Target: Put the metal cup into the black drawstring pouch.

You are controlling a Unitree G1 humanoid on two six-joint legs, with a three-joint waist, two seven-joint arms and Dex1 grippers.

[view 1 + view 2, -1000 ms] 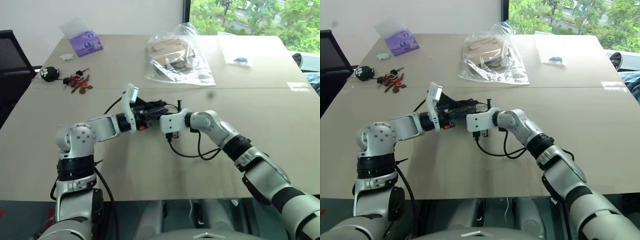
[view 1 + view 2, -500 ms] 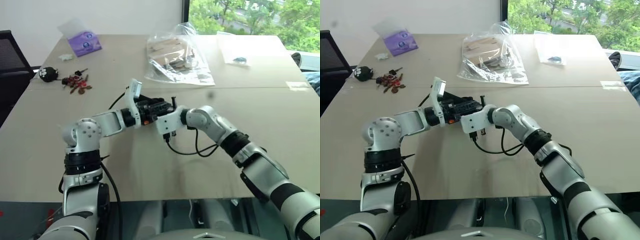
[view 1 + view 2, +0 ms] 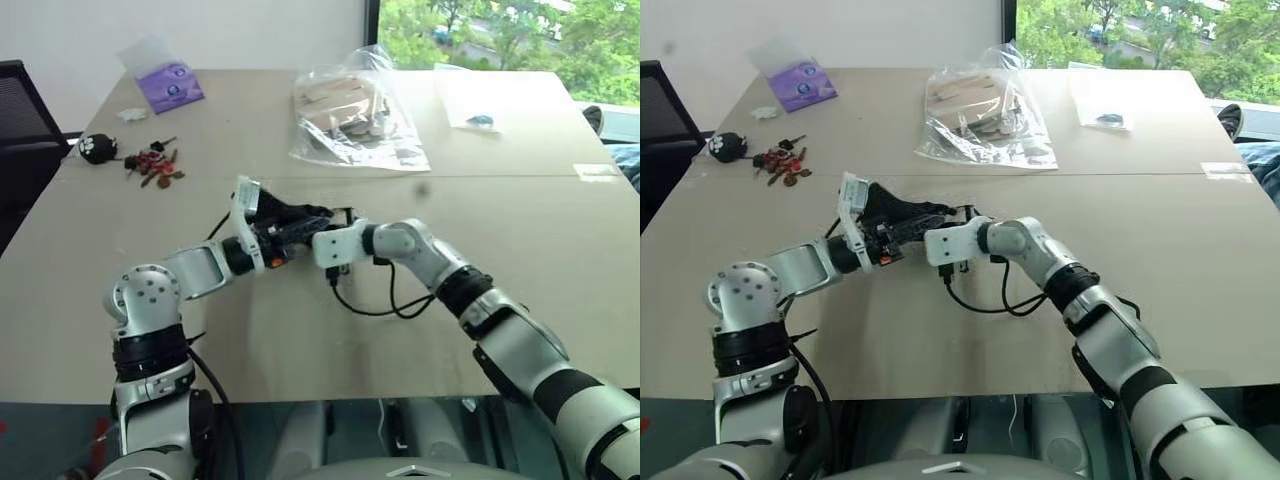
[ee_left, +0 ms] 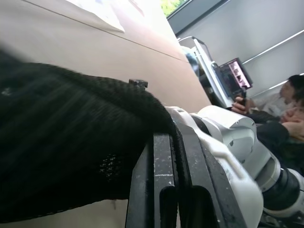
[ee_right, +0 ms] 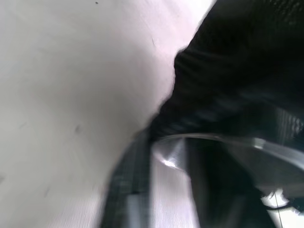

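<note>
Clearly we are late in the task, with both arms meeting over the middle of the table (image 3: 520, 200). On the left, our left gripper (image 3: 300, 225) is pinched fully closed on the cloth of the pouch (image 3: 283, 213), holding it up off the table; in the left wrist view the black weave (image 4: 71, 142) drapes over the closed fingers (image 4: 164, 185). Just to the right, touching the pouch, our right gripper (image 3: 322, 240) points into it. In the right wrist view a shiny curved rim, which we take for the cup (image 5: 213, 142), sits right at the dark cloth, seemingly at the pouch's mouth or just inside. The right jaws stand slightly open and are opening, but whether they have the cup, we cannot tell; cloth and blur hide them.

We judge the cup to be at or inside the mouth, so the main step looks nearly done. What seems left is to let the cup drop fully in, draw the right gripper out without dragging the cup along, and set the pouch down.
</note>
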